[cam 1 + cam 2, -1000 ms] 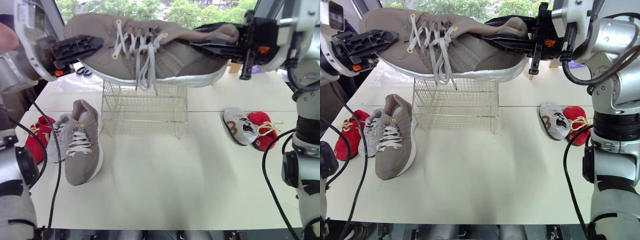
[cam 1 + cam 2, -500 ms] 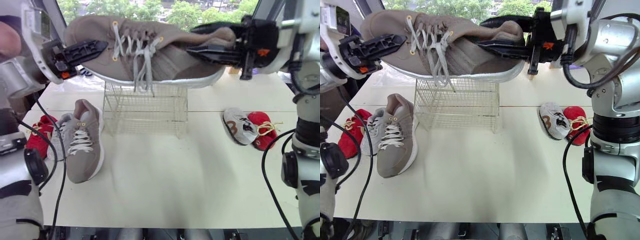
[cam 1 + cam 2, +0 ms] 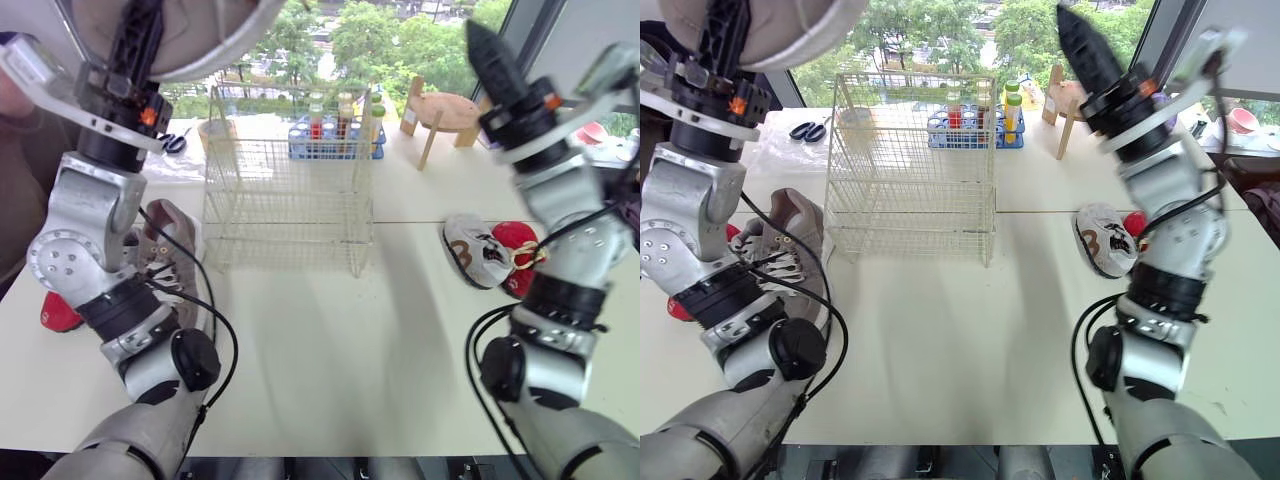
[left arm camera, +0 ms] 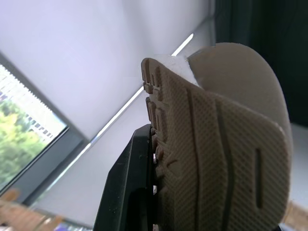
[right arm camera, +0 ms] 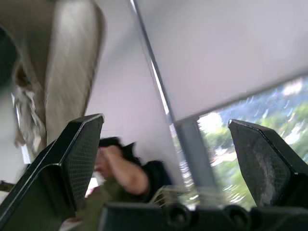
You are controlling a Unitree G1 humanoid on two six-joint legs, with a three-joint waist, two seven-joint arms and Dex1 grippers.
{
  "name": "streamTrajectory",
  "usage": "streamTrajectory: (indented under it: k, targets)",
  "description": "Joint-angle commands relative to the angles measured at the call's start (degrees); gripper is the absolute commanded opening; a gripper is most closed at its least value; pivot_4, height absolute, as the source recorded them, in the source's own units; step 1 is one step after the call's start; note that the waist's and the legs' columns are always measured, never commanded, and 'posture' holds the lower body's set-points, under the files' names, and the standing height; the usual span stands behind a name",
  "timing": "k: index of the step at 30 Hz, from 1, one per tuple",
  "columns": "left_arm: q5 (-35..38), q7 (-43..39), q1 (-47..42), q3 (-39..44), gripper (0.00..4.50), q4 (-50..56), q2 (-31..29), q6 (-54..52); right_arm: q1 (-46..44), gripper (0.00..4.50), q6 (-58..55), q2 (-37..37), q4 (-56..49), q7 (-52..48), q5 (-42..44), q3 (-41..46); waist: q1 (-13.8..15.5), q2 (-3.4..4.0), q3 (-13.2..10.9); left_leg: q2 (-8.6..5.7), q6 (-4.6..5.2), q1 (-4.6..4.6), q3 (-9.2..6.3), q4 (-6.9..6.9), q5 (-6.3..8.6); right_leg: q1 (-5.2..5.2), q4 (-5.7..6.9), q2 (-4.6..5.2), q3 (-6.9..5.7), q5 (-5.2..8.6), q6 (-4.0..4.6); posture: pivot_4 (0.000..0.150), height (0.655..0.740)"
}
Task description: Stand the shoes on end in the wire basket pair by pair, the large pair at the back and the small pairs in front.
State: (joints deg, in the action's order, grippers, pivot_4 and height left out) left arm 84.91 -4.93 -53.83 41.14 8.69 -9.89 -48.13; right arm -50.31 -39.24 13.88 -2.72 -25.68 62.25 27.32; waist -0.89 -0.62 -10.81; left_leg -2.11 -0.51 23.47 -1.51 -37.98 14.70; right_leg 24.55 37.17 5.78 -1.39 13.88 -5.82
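Observation:
My left gripper (image 3: 135, 40) is raised high at the left, shut on a large taupe shoe (image 3: 200, 30) whose pale sole (image 4: 216, 159) faces the wrist camera beside a black finger (image 4: 130, 192). The right gripper (image 3: 490, 60) points upward at the right, apart from the shoe, and its fingers (image 5: 62, 163) stand open with nothing between them. The wire basket (image 3: 290, 180) stands at the table's middle back with no shoe in it. The other large taupe shoe (image 3: 165, 235) lies left of the basket, partly hidden by my left arm, with a red shoe (image 3: 55, 312) beyond it.
A small grey shoe (image 3: 478, 252) and a red shoe (image 3: 522, 250) lie right of the basket. Behind the basket are a blue rack of bottles (image 3: 335, 125), scissors (image 3: 175, 143) and a wooden stool (image 3: 445, 112). A person (image 5: 120, 175) appears in the right wrist view.
The right gripper opened and let go of the large shoe's heel, then swung upward. My left arm lifted the shoe up and out to the left, clear of the basket top.

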Motion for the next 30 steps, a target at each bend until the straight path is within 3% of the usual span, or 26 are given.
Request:
streamTrajectory:
  k: [1,5,20,22,27,30]
  targets:
    - [3.62,1.61,0.64,-3.53,0.62,2.85,1.77,4.54,-2.58,4.47,1.29,-6.32,-6.12,6.37,7.81,-1.56,0.18,0.01,0.01,0.0,0.0,0.0,-0.01,-0.01,0.0,0.0,0.01,-0.03,0.0,0.0,0.0,0.15,0.74]
    - [3.85,1.42,1.82,-8.47,0.62,2.48,3.67,6.65,-5.51,4.47,4.13,-11.43,-6.47,6.43,5.0,-7.4,0.37,0.01,0.01,-0.03,0.25,0.0,-0.01,-0.07,0.13,-0.05,0.0,-0.11,-0.01,0.0,0.0,0.15,0.74]
    - [0.29,-3.13,12.48,-19.4,0.62,3.37,1.59,7.04,-7.31,4.47,7.02,-11.53,-6.08,4.57,4.43,-11.8,0.08,-0.01,0.02,-0.01,0.32,-0.01,-0.04,-0.06,0.16,-0.1,-0.07,-0.22,-0.01,0.01,0.0,0.15,0.74]
    - [-0.69,-3.69,13.41,-20.52,0.62,3.65,1.55,7.7,-7.14,3.97,7.42,-11.47,-5.99,4.27,3.66,-12.14,0.1,-0.01,0.02,-0.01,0.32,-0.01,-0.04,-0.06,0.16,-0.1,-0.07,-0.22,-0.01,0.01,0.0,0.15,0.74]
    - [-2.36,-4.58,14.61,-21.25,0.62,4.25,0.85,9.39,-7.1,1.81,8.01,-11.06,-5.6,4.22,2.79,-11.93,0.2,-0.01,0.02,-0.01,0.32,-0.01,-0.04,-0.06,0.16,-0.11,-0.09,-0.21,-0.01,0.01,0.01,0.15,0.74]
    - [-3.8,-4.78,14.87,-21.67,0.62,5.02,-0.26,10.39,-6.91,1.66,7.91,-10.35,-5.42,4.21,2.37,-11.9,0.12,0.0,0.02,-0.01,0.32,-0.01,-0.05,-0.06,0.16,-0.11,-0.09,-0.22,-0.01,0.01,0.01,0.15,0.74]
